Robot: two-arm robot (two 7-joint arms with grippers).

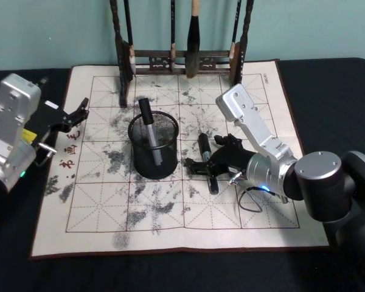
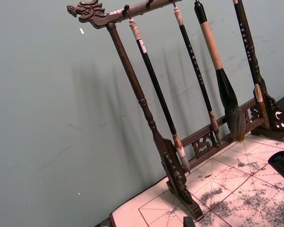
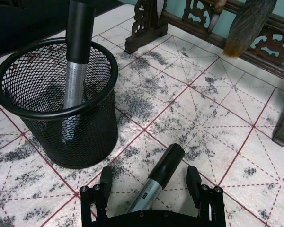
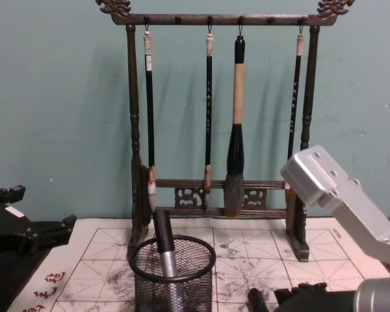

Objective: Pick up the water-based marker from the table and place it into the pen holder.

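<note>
A water-based marker (image 1: 205,148) with a black cap and grey barrel lies on the ink-smudged grid mat (image 1: 97,213) of the table, just right of the pen holder (image 1: 153,159). My right gripper (image 1: 208,160) is low over the marker, open, one finger on each side of the barrel. The right wrist view shows the marker (image 3: 162,171) between the fingers (image 3: 104,178), apart from both pads. The black mesh pen holder (image 3: 57,111) holds another marker (image 3: 77,71), standing tilted. My left gripper (image 1: 73,115) is parked open at the mat's left edge.
A tall dark wooden rack (image 4: 211,195) of hanging calligraphy brushes stands at the back of the mat, behind the pen holder (image 4: 173,276). Bare dark tabletop (image 1: 334,91) surrounds the mat.
</note>
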